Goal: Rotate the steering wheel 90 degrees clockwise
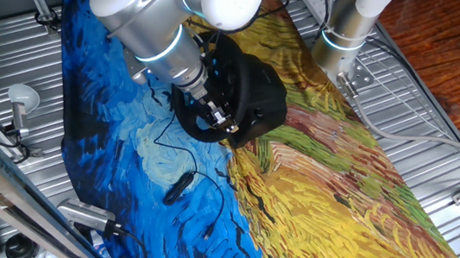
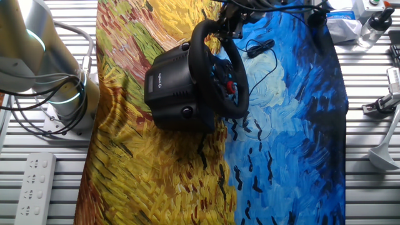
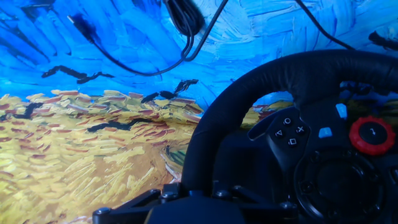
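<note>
From the hand view I look at a slant onto the steering wheel (image 3: 249, 124): its thick black rim arcs across the lens, with the red knob (image 3: 371, 134) and small blue-lit buttons (image 3: 326, 132) on the hub at right. My gripper (image 1: 214, 114) sits right at the rim on the side away from the base, with the fingers pinched on the rim. The wheel stands upright on its bulky black base (image 2: 172, 87), about mid-table, where the cloth (image 2: 294, 144) turns from yellow field to blue sky. Just past it on the blue lies a bundled black cable with a plug. I see a clear bottle with a black top beyond the cloth. Farther out, the slatted metal table (image 2: 369, 194) shows around the cloth, with a white power strip (image 2: 32, 184) near one corner.
</note>
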You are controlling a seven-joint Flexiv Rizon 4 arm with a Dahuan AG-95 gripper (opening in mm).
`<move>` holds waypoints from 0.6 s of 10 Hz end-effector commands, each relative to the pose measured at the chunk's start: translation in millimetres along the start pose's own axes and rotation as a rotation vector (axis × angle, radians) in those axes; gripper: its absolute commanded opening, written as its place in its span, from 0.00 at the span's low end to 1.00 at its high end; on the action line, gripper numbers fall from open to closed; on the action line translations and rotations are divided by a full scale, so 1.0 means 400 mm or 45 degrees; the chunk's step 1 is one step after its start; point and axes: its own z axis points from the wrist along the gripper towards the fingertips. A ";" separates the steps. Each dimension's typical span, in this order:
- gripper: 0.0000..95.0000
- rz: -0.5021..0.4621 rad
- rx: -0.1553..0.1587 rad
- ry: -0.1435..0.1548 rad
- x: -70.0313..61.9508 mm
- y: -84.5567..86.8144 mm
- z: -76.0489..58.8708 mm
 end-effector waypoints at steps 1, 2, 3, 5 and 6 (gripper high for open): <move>0.00 0.014 0.015 -0.010 -0.005 -0.003 0.004; 0.00 0.022 0.019 -0.011 -0.008 -0.003 0.005; 0.00 0.035 0.017 -0.012 -0.011 -0.001 0.004; 0.00 0.044 0.023 -0.012 -0.015 0.002 0.002; 0.00 0.044 0.036 -0.015 -0.018 0.001 0.005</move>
